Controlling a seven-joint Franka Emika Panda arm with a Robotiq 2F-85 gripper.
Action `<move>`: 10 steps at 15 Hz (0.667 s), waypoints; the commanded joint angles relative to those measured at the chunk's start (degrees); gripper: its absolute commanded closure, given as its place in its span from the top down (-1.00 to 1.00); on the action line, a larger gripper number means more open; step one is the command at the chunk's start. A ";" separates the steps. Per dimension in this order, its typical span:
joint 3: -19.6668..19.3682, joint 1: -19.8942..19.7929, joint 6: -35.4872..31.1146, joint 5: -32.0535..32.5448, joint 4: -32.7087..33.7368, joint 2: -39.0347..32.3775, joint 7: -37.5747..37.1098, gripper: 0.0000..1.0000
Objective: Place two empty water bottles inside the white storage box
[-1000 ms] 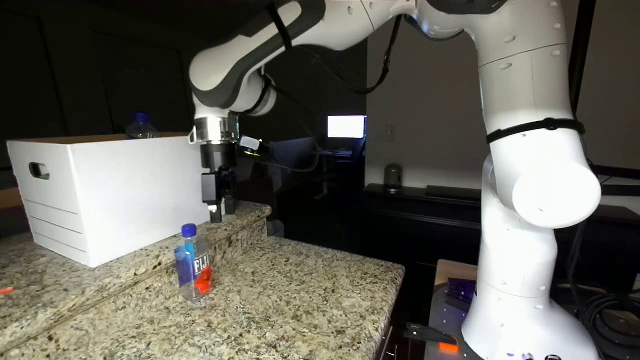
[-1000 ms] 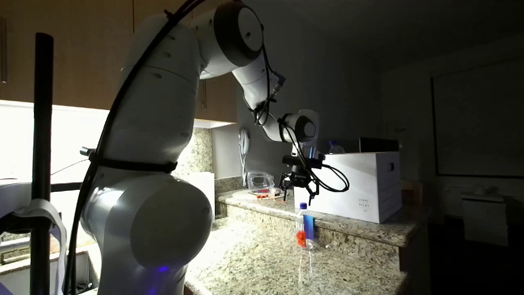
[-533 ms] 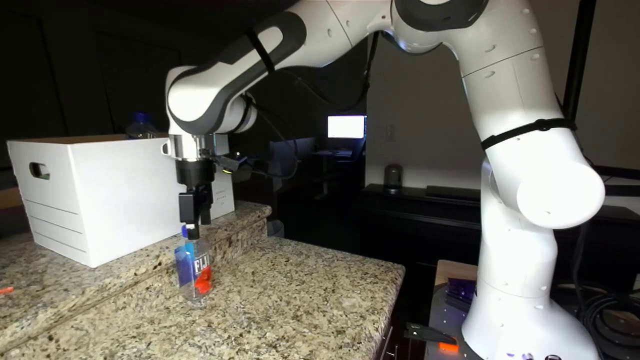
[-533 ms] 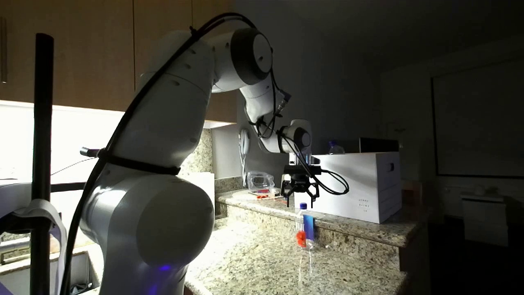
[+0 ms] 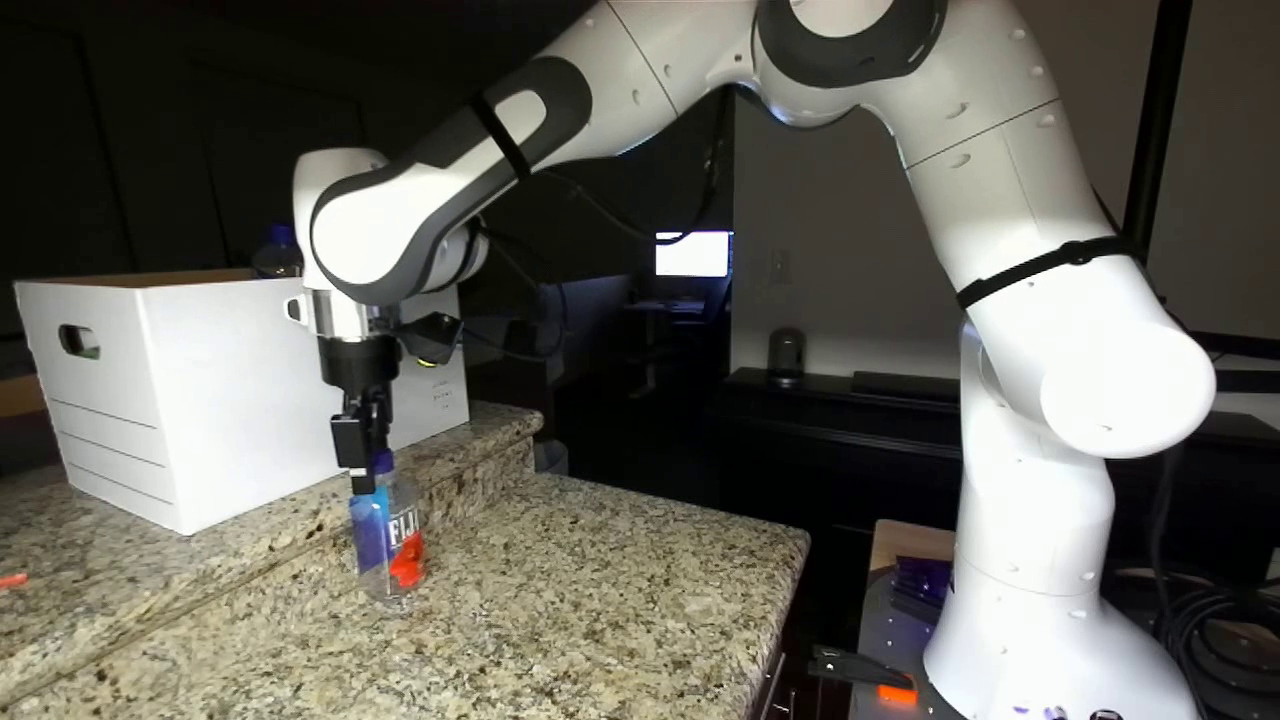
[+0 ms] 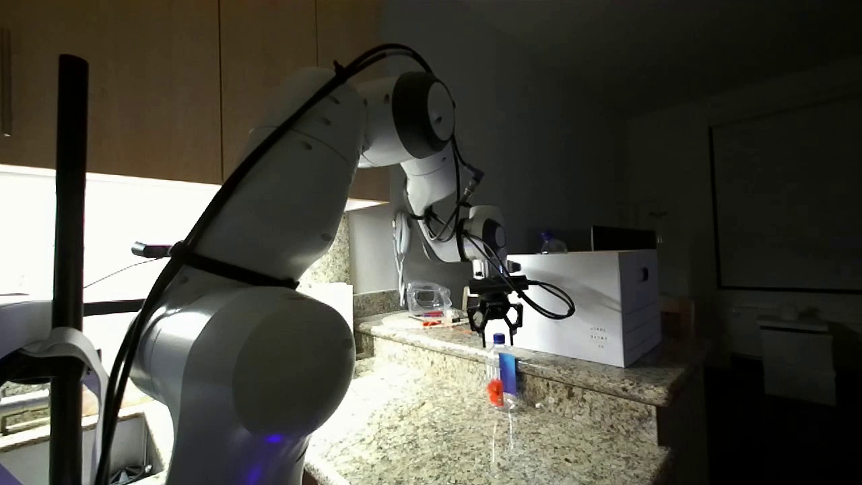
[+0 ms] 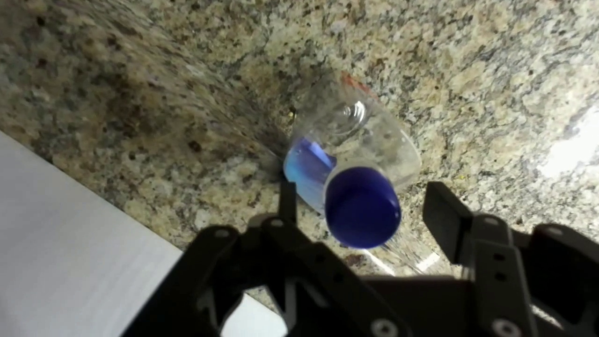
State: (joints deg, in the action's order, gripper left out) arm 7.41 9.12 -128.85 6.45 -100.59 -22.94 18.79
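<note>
Close up, the gripper (image 7: 365,208) has its fingers (image 7: 444,217) apart, at 9 and 3 o'clock of a blue cap (image 7: 362,208), a gap showing on each side. Under that cap is the clear water bottle (image 5: 388,535), blue-labelled with a red-orange lower part, upright on the lower counter (image 5: 600,600). Just beside it, toward 10 o'clock in the wrist view, rises a granite step (image 6: 592,407) to the raised ledge (image 5: 80,560). Up there sits the white storage box (image 5: 270,390), between 10 and 11 o'clock of the bottle in an exterior view; step and box side stand between the bottle and the box's open top. The top of a second water bottle (image 6: 553,244), blue-capped too, shows over the box rim in both exterior views. Farther along the ledge, between 10 and 11 o'clock of that lower bottle in an exterior view, lie a clear plastic package (image 6: 429,296) and small red pieces (image 6: 432,323). Past them, a white handset (image 6: 399,236) hangs on the wall (image 6: 370,246).

Since a second ago, the gripper is lower, its fingers closer together; bottles and box look unmoved.
</note>
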 commanded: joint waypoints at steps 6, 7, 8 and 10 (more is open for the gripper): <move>-0.50 0.55 -1.02 3.86 0.97 -0.12 -2.90 -0.81; -0.63 0.61 -1.04 4.25 0.84 0.11 -3.39 -0.83; -0.71 0.64 -0.98 4.56 0.78 0.28 -3.89 -0.90; -0.82 0.62 -0.75 5.01 0.84 0.42 -4.81 -0.35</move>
State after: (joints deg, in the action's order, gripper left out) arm 7.17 9.27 -129.13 9.42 -99.05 -23.66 16.79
